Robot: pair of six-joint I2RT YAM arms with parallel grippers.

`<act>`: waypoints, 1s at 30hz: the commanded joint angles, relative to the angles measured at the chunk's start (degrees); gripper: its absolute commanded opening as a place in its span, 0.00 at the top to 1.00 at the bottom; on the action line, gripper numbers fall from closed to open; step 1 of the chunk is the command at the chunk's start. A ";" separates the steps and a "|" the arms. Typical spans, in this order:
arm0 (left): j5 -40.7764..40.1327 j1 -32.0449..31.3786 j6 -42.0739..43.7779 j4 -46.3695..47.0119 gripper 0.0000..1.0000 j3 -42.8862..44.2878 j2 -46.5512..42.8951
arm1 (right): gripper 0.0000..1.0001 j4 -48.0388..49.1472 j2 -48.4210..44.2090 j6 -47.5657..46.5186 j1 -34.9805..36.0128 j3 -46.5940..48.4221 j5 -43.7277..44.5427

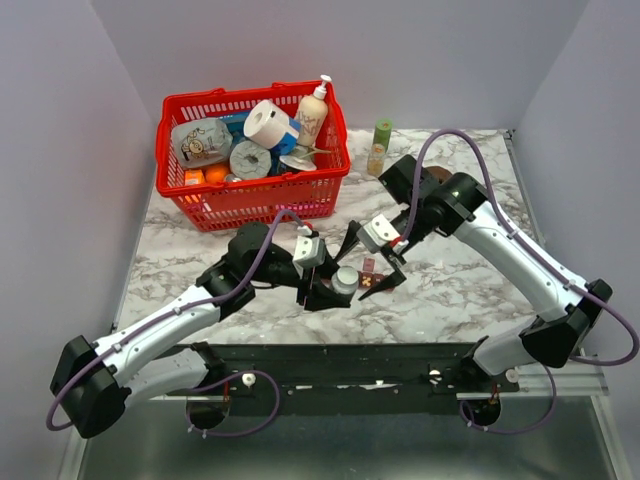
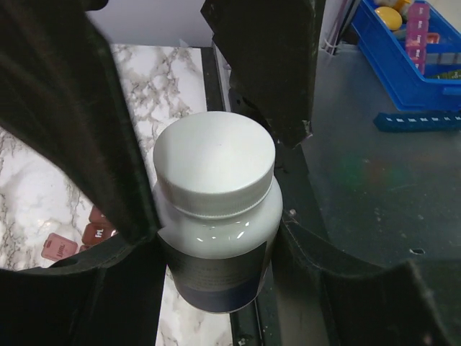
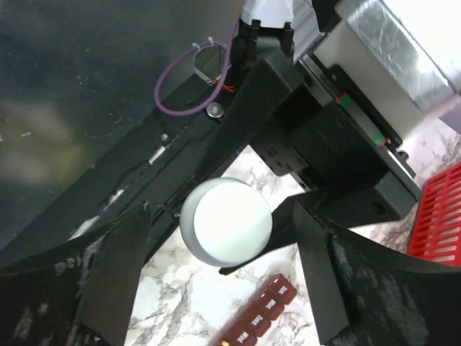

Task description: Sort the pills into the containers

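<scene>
Lying flat, the containers (image 3: 256, 317) run diagonally beside the bottle (image 2: 216, 216) the left end effector (image 2: 216, 151) grips; right end effector (image 3: 223, 223) open.

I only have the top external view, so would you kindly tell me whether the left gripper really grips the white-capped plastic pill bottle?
Observer: Yes. In the left wrist view the left gripper clamps the white-capped plastic pill bottle from both sides, just below its cap.
Operator: Thank you. Does the right gripper touch that cap?
Observer: No. In the right wrist view the right gripper is open, with a gap between each finger and the cap.
</scene>
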 commanded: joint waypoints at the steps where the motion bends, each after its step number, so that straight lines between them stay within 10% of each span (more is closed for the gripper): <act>1: 4.30 0.17 2.59 -1.50 1.00 2.57 0.86 | 0.17 -6.65 -1.35 0.22 0.89 -1.12 -3.27; 16: -5.53 0.87 2.34 1.63 1.00 1.96 -0.36 | 0.74 6.86 -1.16 19.53 1.51 -5.07 1.11; 30: -71.88 -7.29 -2.23 29.16 1.00 -3.85 -2.23 | 0.88 41.94 -0.29 66.82 0.72 -18.62 37.49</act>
